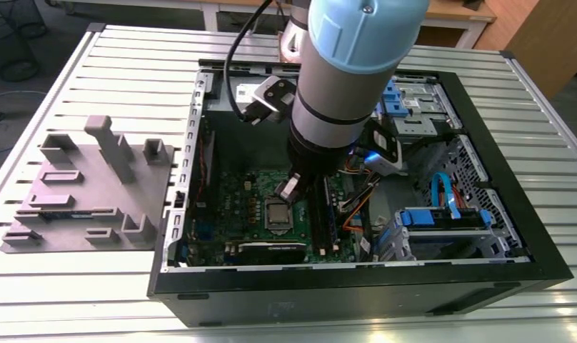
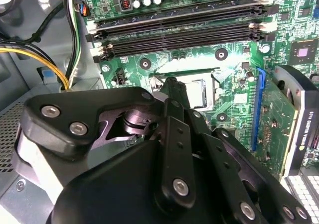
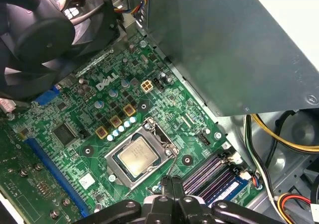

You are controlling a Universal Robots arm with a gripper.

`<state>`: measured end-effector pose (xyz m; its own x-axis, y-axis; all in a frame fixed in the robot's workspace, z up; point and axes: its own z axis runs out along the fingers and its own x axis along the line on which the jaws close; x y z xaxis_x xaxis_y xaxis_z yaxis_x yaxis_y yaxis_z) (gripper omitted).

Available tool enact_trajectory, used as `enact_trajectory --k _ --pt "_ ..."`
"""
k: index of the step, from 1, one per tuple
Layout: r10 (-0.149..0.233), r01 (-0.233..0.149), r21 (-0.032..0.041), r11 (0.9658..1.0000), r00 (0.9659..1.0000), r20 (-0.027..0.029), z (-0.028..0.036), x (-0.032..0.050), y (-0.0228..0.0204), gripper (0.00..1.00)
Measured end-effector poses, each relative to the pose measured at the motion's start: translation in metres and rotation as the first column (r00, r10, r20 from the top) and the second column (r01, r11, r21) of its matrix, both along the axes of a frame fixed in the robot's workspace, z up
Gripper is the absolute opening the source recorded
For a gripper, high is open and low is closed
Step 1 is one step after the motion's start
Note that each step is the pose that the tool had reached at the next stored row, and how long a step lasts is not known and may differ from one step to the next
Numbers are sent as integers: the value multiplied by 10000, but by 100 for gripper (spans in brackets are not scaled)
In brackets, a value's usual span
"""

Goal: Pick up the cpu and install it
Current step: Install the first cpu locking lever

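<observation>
While the claw hangs low inside the open computer case, its two fingertips look pressed together with nothing between them, as far as the first wrist view lets me judge. Just beyond those tips, apart from them, lies the cpu, flat in its socket frame on the green motherboard; square, so no long axis to speak of. Memory slots run beside the socket. Farther off, a black fan. Exterior view: arm comes down steeply, near vertical, over the board's middle, case resting on the slatted table.
</observation>
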<state>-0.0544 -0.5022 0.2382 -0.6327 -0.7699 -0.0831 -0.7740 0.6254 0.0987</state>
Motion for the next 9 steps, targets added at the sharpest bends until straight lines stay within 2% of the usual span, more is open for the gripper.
enact_trajectory --k 9 --pt "7 -7 -2 10000 10000 0 -89 0 -42 11"
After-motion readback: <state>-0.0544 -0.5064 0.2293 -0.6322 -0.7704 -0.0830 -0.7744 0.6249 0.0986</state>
